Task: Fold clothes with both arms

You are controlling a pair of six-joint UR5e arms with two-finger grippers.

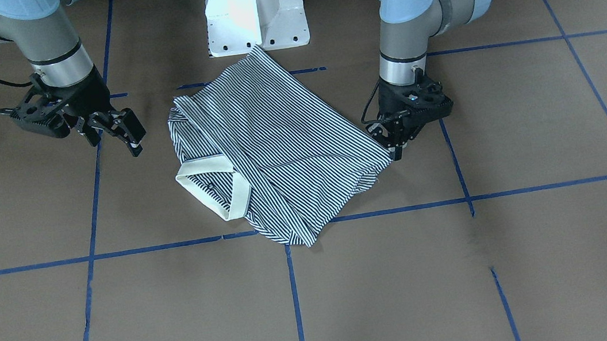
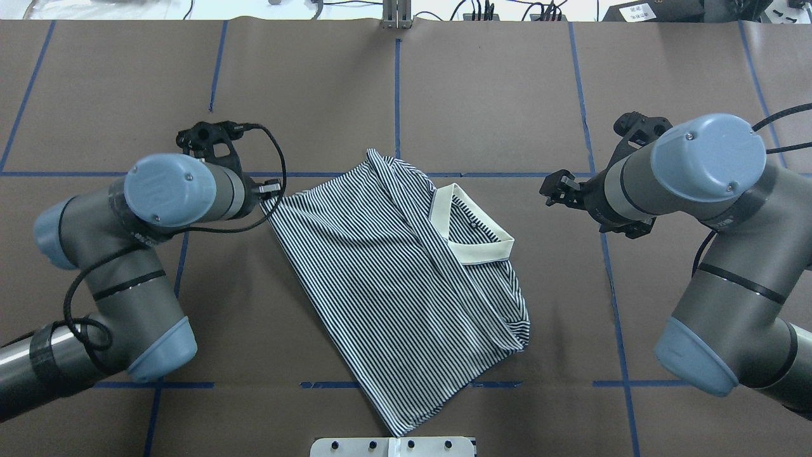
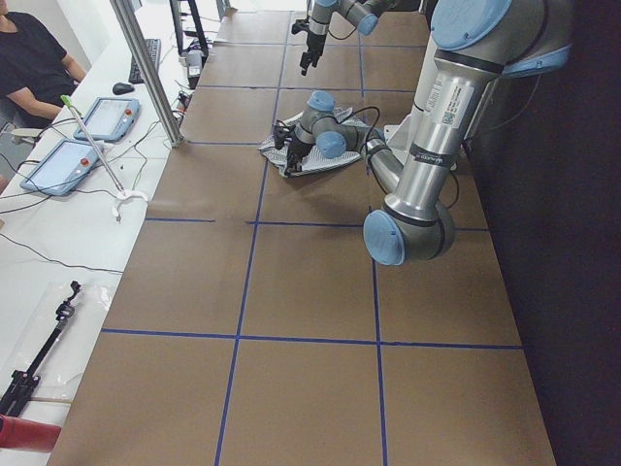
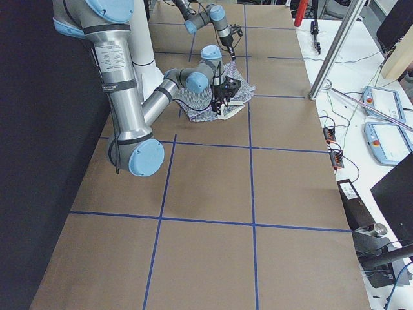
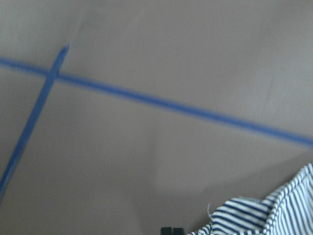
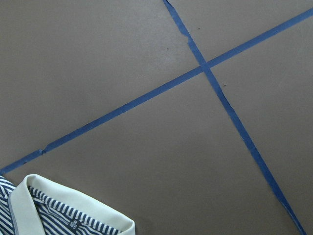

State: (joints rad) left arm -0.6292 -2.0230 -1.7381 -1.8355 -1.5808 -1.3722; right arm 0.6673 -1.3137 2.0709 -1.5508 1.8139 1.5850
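Count log.
- polo shirt [image 2: 393,273]: 1
- robot arms: 2, left arm [image 2: 158,190] and right arm [image 2: 698,165]
- grippers: 2, left gripper [image 1: 395,149] and right gripper [image 1: 120,136]
- white pedestal base [image 1: 255,14]: 1
- blue-edged screens on the side bench: apparently 2, small in view, near screen [image 3: 60,165] and far screen [image 3: 102,116]
- person [image 3: 29,58]: 1

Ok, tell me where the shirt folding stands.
Done: the shirt lies folded into a compact packet, collar on top. In hand: the left gripper sits at one corner, fingers together; whether it pinches cloth is unclear. The right gripper hangs open, clear of the shirt. Left: perhaps a final fold or straightening; it lies askew to the tape lines.
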